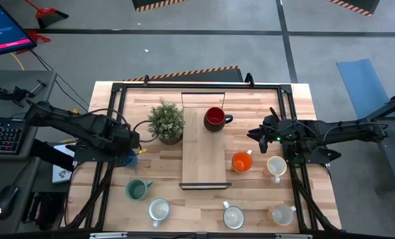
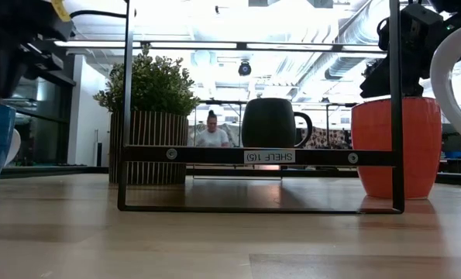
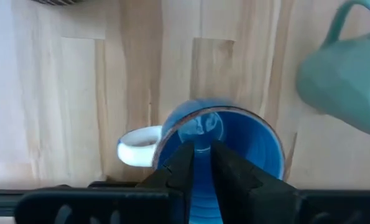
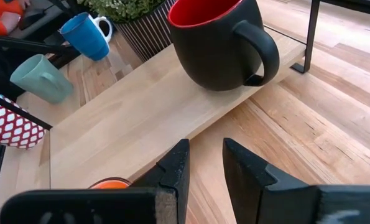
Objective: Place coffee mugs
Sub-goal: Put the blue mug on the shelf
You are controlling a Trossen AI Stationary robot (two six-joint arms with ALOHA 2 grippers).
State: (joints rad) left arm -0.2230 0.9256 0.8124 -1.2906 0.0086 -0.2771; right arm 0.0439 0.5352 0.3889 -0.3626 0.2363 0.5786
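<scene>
My left gripper (image 1: pixel 129 157) is at the table's left, pointing down and nearly shut above a blue mug (image 3: pixel 234 143) with a white handle (image 3: pixel 135 146). The same blue mug (image 4: pixel 85 34) shows tilted in the right wrist view. A dark mug with a red inside (image 1: pixel 215 119) stands on the far end of the wooden shelf board (image 1: pixel 204 153). My right gripper (image 1: pixel 253 136) hangs open to the right of that board with nothing between its fingers. Near it an orange mug (image 1: pixel 242 161) stands on the table. My left gripper comes at the blue mug from above, at its rim (image 3: pixel 163 152) beside the white handle. The fingers (image 3: pixel 181 165) stand close together over the mug's mouth. The mug stands upright on the table.
A teal mug (image 1: pixel 137 190) and a potted plant (image 1: pixel 166 123) stand close to the left gripper. White mugs (image 1: pixel 275 166) (image 1: pixel 158 210) (image 1: pixel 234 216) stand along the right and near edges. A black frame (image 1: pixel 117 89) rims the table. A person (image 2: pixel 212 132) sits beyond it.
</scene>
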